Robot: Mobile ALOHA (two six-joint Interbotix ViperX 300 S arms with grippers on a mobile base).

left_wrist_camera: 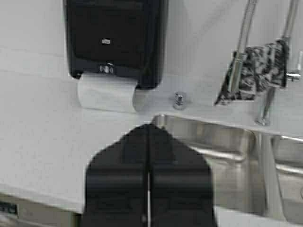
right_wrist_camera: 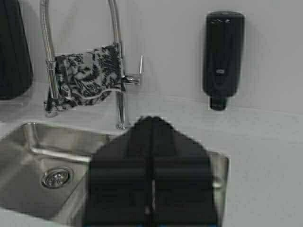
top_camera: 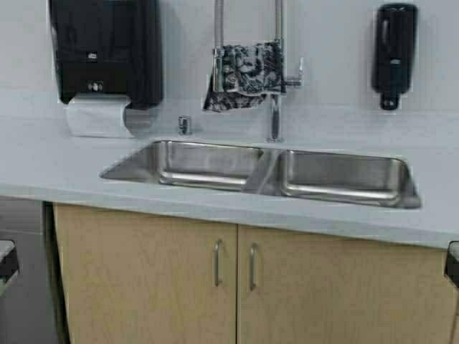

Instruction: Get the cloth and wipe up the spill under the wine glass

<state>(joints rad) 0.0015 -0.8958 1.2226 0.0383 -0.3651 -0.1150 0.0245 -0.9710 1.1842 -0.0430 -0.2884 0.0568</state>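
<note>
The cloth [top_camera: 242, 75] hung draped over the faucet [top_camera: 275, 107] at the far wall, while the left tool [left_wrist_camera: 148, 137] and right tool [right_wrist_camera: 152, 127], both pressed closed and empty, moved high above the counter.

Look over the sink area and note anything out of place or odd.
The cloth is draped over the faucet above the sink rather than lying on the counter. No wine glass or spill shows in any view. Both grippers, left and right, are up high with jaws shut.
</note>
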